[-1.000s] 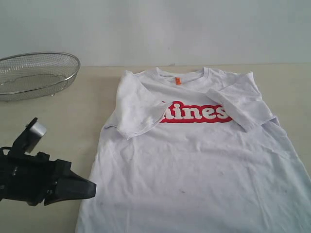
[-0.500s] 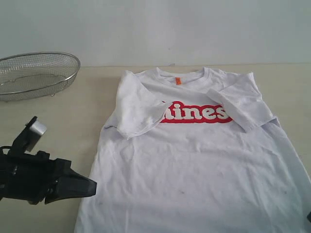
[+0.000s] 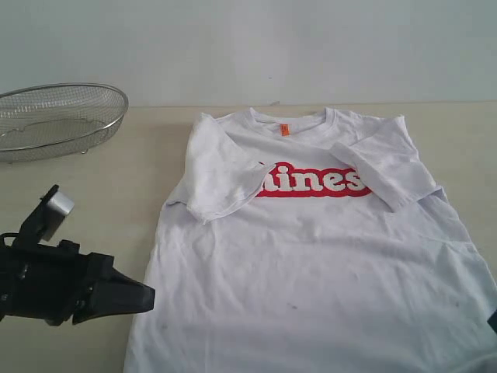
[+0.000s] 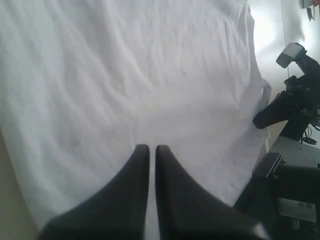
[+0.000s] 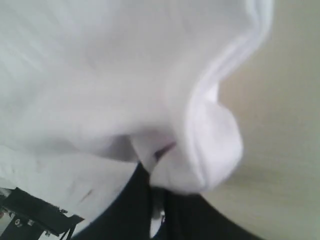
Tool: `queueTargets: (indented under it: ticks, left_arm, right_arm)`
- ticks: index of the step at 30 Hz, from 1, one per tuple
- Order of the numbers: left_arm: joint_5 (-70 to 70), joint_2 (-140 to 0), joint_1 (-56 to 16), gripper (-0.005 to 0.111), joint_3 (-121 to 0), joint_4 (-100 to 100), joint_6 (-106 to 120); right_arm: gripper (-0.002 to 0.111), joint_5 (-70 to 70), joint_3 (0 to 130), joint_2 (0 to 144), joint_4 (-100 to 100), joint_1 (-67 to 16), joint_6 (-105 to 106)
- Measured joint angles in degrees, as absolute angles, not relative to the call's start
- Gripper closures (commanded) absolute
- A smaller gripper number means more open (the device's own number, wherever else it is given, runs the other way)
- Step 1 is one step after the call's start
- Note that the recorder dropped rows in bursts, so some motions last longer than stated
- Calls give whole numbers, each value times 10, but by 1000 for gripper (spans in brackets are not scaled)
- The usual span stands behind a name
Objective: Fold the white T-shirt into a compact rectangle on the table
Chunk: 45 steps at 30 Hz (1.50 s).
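White T-shirt (image 3: 311, 256) lay flat mid-table (image 3: 116, 179), sleeves folded in. Left gripper (image 3: 147, 296) was clenched and empty at the shirt's 8 o'clock edge; right gripper (image 5: 156, 167) pinched the hem at 4 o'clock. Bare room lay at 9 o'clock, with a basket (image 3: 58, 116) at 10 o'clock.

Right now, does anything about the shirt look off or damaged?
Minor only: the white T-shirt has small dark specks on its lower front, like stains, and its hem is bunched in the shut right pincer. No tears visible.

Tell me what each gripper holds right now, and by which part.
The right gripper is shut on the white T-shirt, pinching a bunched bit of its hemmed edge. The left gripper is shut above it, holding nothing.
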<state>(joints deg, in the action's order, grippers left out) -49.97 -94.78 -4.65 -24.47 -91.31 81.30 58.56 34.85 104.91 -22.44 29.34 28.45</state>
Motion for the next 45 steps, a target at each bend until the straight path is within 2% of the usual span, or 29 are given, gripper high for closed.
queueTargets:
  ticks: [9, 21, 28, 45]
  left_arm:
    - [-500, -948, -46, 102, -244, -917, 821]
    - [-499, -948, -46, 102, -244, -920, 821]
    - [-482, -948, -46, 102, -244, -920, 821]
    - [-473, -948, -46, 102, -246, -920, 821]
  right_arm:
    - [108, 604, 360, 1006, -368, 293, 417]
    - [108, 620, 439, 892, -451, 293, 419]
    - [108, 541, 507, 892, -469, 257, 414]
    - [108, 464, 741, 1104, -486, 171, 383]
